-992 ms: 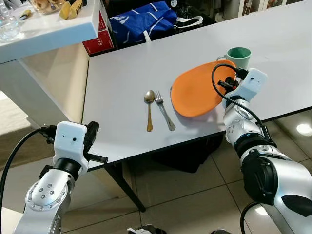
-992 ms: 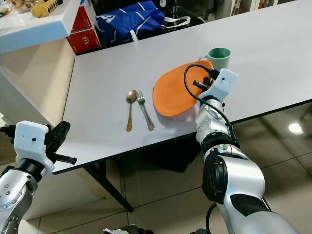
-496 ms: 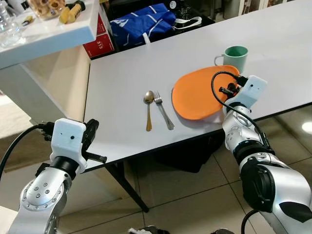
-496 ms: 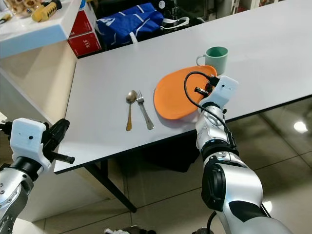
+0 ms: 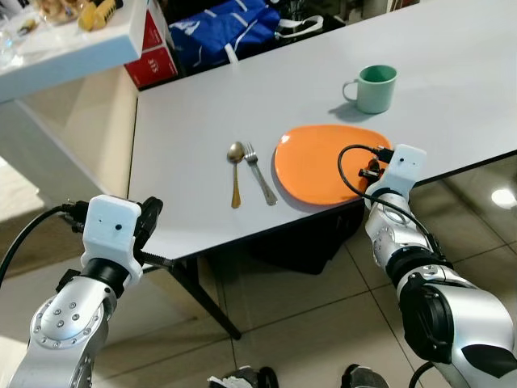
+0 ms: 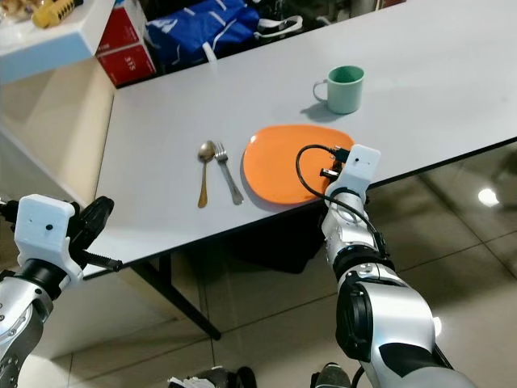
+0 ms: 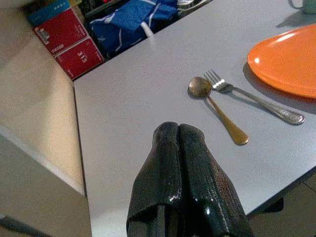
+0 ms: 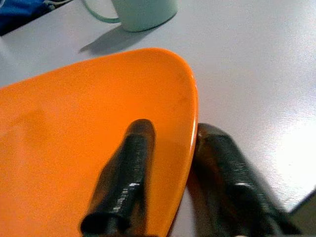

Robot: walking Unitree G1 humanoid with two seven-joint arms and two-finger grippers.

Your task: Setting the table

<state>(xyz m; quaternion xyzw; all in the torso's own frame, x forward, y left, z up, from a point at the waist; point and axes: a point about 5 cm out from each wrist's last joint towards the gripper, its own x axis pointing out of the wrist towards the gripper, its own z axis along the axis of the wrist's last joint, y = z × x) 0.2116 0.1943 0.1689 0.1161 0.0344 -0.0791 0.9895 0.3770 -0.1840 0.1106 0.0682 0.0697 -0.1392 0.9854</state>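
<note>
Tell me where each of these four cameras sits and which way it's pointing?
Left eye: on the head, looking down at the table; both silver arms show, the left claw off the near corner.
Right eye: beside it, same scene, shifted slightly.
Left wrist: on the left arm, looking along its shut claw across the table to the spoon, fork and plate.
Right wrist: on the right arm, looking along its claw, whose fingers straddle the plate's rim, toward the mug.
All four share the plate.

Right pincer (image 8: 168,133) parted, left pincer (image 7: 178,136) closed, both arms forward.
</note>
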